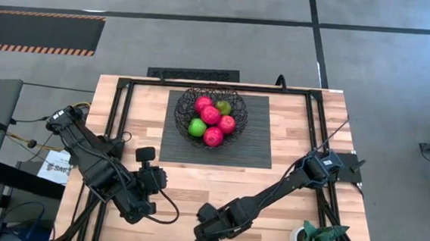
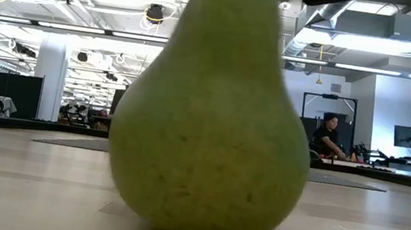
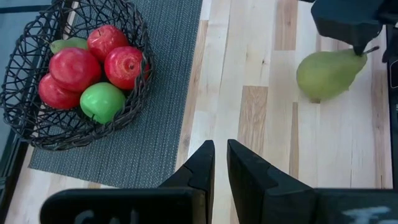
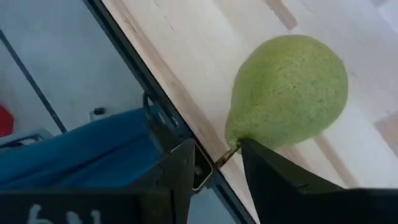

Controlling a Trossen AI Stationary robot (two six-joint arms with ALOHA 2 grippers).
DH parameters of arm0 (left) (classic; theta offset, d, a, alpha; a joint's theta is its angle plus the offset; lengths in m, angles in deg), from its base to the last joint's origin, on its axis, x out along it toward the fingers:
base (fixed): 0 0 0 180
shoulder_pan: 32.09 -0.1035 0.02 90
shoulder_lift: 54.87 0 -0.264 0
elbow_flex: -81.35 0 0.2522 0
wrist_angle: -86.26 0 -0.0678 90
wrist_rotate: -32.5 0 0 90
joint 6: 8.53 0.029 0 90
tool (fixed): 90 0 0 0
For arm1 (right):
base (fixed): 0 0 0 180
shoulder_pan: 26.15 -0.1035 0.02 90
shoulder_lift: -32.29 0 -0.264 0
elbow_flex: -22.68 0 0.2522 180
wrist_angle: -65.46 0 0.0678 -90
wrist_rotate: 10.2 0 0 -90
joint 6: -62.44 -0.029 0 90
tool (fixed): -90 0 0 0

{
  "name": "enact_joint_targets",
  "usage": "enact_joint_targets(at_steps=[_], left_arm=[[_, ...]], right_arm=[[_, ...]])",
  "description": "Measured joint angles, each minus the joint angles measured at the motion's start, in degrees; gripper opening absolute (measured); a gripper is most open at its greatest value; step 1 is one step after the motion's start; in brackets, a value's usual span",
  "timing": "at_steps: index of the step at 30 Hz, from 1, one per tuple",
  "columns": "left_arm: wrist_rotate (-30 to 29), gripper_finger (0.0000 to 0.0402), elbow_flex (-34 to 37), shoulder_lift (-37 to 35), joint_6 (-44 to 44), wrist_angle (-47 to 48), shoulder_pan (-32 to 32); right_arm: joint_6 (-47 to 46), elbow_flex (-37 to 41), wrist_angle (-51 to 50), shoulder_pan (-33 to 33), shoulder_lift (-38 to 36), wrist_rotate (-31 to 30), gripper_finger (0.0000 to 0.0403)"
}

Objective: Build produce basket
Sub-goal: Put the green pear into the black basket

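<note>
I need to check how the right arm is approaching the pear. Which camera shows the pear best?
The right wrist view: the pear shows large and whole, stem between the right gripper fingers. The low view shows only its body; the left wrist view shows it small; in the high view the arm hides it.

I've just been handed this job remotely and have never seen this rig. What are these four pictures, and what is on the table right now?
Two dark robot arms work at a wooden table. One picture looks straight down from above, one looks level across the table top, and one comes from a camera on each arm's wrist.

On a dark ribbed mat stands the wire basket, holding four red fruits, a bright green one and a yellow-green one.

One pear stands alone on the wood near the table's front edge; it fills the level view. The right gripper is right over it, fingers apart around its stem, not yet gripping as far as I can tell. The left gripper waits nearby, fingers nearly together, holding nothing.
</note>
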State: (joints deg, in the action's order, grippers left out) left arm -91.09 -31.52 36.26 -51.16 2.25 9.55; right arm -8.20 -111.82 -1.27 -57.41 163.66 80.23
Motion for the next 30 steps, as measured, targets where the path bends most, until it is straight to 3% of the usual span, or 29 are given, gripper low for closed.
enact_joint_targets(at_steps=[11,21,25,30], left_arm=[[0.24,0.0031,0.0,-0.02,-0.02,0.4,0.0],[0.23,0.0031,0.0,-0.02,1.07,0.64,0.0],[0.23,0.0031,0.0,-0.02,1.5,0.65,0.0],[-0.15,0.0031,0.0,-0.02,1.53,0.65,0.0]], right_arm=[[2.11,0.12,-2.86,0.69,-0.5,-0.35,0.0124],[6.95,-1.0,-4.37,0.68,-0.41,-0.74,0.0012],[10.26,-5.46,-12.18,1.46,-0.02,-4.3,0.0009],[14.38,-14.27,-33.5,4.54,-1.94,-12.87,0.0004]])
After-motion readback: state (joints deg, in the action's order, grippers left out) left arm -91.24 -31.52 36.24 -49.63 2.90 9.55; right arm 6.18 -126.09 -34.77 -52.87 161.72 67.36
